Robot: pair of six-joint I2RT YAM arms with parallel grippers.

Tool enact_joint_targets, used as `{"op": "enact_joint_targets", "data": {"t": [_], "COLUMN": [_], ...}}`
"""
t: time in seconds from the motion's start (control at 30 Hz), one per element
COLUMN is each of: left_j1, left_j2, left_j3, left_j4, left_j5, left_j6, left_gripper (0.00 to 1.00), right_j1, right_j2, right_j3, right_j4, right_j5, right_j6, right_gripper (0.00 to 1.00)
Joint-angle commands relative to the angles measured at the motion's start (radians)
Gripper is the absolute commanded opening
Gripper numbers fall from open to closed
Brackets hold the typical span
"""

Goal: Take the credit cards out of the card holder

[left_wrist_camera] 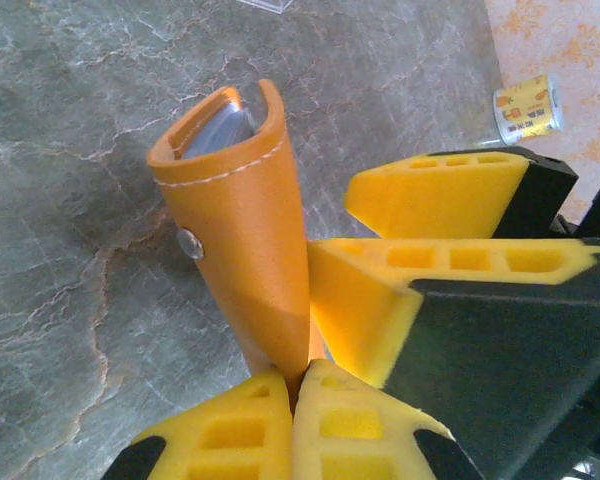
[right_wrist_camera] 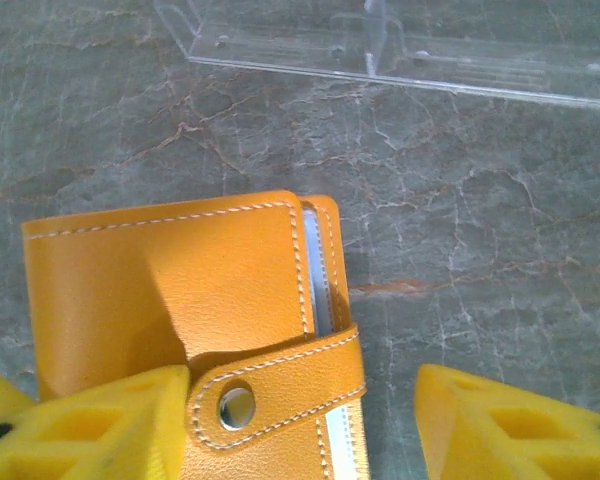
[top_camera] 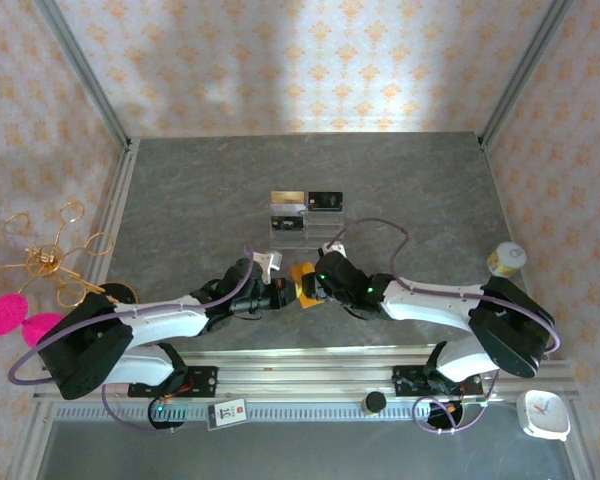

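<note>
The tan-orange card holder (top_camera: 302, 284) is held above the table near its front middle. My left gripper (left_wrist_camera: 292, 385) is shut on its lower edge, and it stands tilted up from the fingers (left_wrist_camera: 230, 430). Its strap is snapped closed over the front (right_wrist_camera: 237, 407). A silver-white card edge (right_wrist_camera: 320, 280) shows in the slot, and the same edge shows at the top opening (left_wrist_camera: 220, 125). My right gripper (right_wrist_camera: 300, 430) is open and straddles the strap end of the card holder (right_wrist_camera: 170, 290). Gold (top_camera: 287, 197) and black (top_camera: 325, 200) cards sit on the stand.
The clear acrylic tiered stand (top_camera: 302, 228) is just beyond the grippers, and its base edge (right_wrist_camera: 380, 70) lies close ahead. A yellow-and-white can (top_camera: 507, 259) stands at the table's right edge. A gold wire ornament (top_camera: 50, 262) and a white clock (top_camera: 545, 413) lie off the table.
</note>
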Motion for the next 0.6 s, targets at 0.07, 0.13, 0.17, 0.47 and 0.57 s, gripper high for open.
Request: {"op": "enact_joint_targets", "data": {"t": [0.07,0.13,0.17,0.47,0.57], "left_j1": [0.008,0.008,0.009,0.019,0.028], "left_j2": [-0.047,-0.052,-0.054,-0.038,-0.041], "left_j3": [0.030,0.025,0.023,-0.002,-0.015], "left_j4": [0.011,0.014,0.016,0.034,0.027], "left_j5": [0.042,0.044,0.043,0.041,0.025], "left_j6": [-0.020,-0.023,-0.023,-0.021,-0.021], "left_gripper": [0.00,0.00,0.00,0.00,0.00], "right_j1": [0.002,0.002,0.002,0.002,0.000], "right_j2": [0.033,0.047,0.050,0.015,0.010], "right_j3": [0.035,0.035,0.032,-0.023,-0.033], "right_j4": [-0.038,-0.036,-0.032,-0.029,-0.035], "right_j5": [0.087,0.082,0.077,0.118,0.131], "right_j6": [-0.022,-0.022,-0.021,-0.004,0.003], "right_gripper": [0.39,0.33,0.31,0.00,0.00]}}
